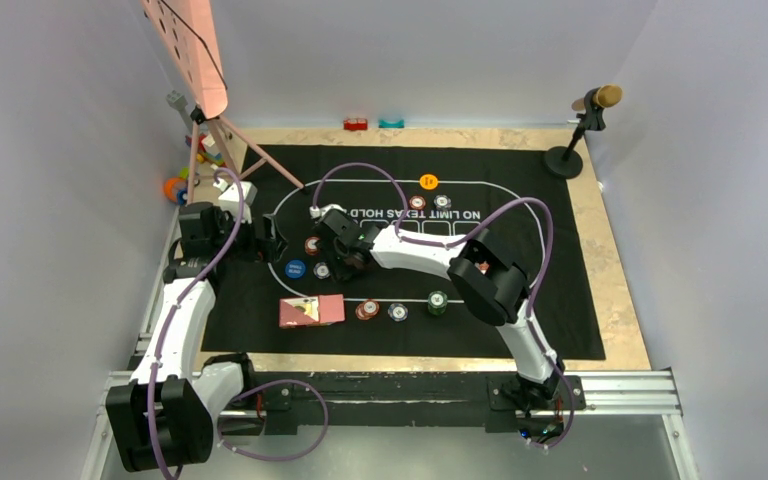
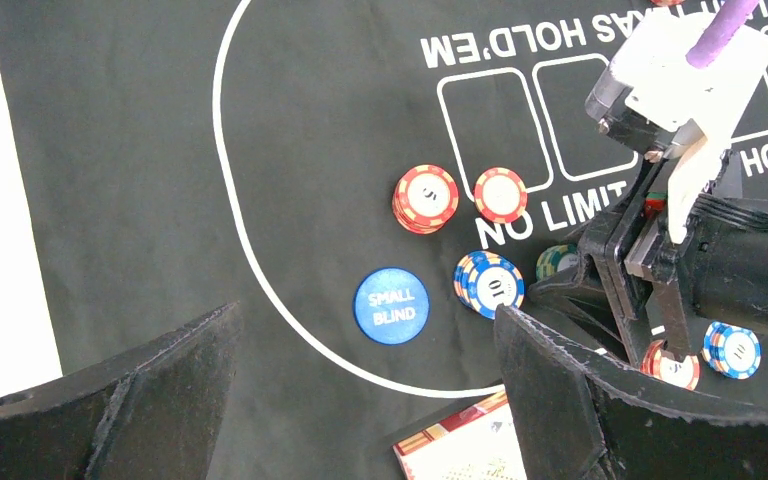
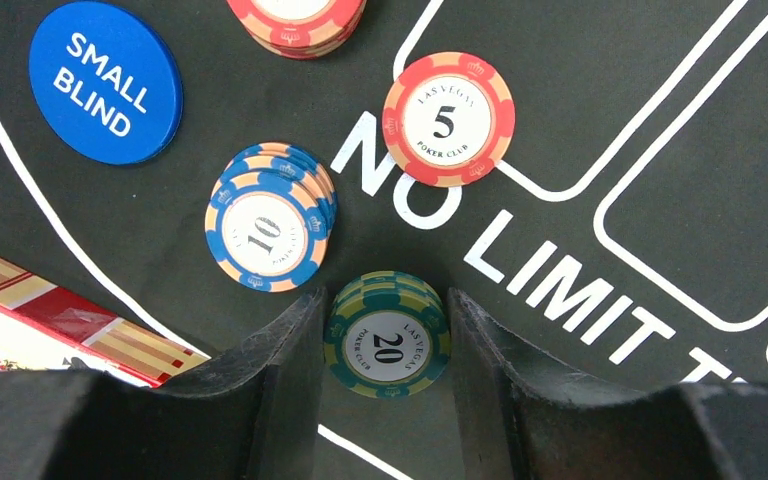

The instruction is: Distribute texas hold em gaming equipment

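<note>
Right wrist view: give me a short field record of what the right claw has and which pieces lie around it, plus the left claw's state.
right claw: closed on the green 20 stack, a finger against each side
lifted or not: cannot tell
blue 10 stack: up-left of the green one, not touching it
red 5 chip: single, lying flat, farther out
SMALL BLIND disc: top left, alone
cards: lower left, partly hidden by a finger
left claw: open, holding nothing
</note>
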Available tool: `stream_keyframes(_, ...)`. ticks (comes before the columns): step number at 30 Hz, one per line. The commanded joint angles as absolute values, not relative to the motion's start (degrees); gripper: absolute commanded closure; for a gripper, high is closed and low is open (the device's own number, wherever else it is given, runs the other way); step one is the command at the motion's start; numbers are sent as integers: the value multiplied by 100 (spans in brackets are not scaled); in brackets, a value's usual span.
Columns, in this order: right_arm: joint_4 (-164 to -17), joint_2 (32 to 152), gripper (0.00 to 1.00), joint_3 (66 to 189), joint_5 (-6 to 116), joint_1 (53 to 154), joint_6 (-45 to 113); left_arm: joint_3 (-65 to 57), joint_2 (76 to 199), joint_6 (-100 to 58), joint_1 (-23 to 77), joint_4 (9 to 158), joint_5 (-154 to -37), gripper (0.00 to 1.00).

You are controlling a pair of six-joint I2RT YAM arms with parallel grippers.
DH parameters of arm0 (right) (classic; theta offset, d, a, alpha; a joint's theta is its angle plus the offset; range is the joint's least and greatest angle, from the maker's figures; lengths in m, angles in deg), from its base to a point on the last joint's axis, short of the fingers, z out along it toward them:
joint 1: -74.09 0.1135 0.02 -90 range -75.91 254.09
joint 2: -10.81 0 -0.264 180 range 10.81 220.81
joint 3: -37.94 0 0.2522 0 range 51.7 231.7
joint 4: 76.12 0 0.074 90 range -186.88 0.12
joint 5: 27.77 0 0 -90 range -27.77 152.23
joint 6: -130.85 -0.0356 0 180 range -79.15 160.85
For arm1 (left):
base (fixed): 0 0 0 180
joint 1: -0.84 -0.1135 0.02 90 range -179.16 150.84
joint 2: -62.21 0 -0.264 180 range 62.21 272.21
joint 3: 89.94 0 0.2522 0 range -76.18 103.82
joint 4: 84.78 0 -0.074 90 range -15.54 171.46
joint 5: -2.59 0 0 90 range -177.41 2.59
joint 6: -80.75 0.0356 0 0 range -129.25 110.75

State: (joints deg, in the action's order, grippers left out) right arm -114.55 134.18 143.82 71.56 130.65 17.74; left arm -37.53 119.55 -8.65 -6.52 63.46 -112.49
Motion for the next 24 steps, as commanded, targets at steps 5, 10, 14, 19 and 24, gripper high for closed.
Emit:
stream_keyframes(5,-11330,12685,41,14365,7285,13034,2039,-3760,11921,-951,-665,6516,-11292,0)
stream_keyframes(10,-11442,12195,30,14234,7351,13025,2180,-3759,11901,-946,-672,6513,-11280,0)
stream_keyframes(14,-11527,11387,29,13699,7606,12943,2077,-3764,11866,-950,-669,6503,-11281,0)
stream_keyframes(19,-12171,10545,27,12677,8088,12725,1506,-3760,11896,-951,-666,6506,-11323,0)
stream_keyframes(24,-12718,9805,20,11737,8280,12471,784,-3777,11908,-951,-669,6476,-11340,0)
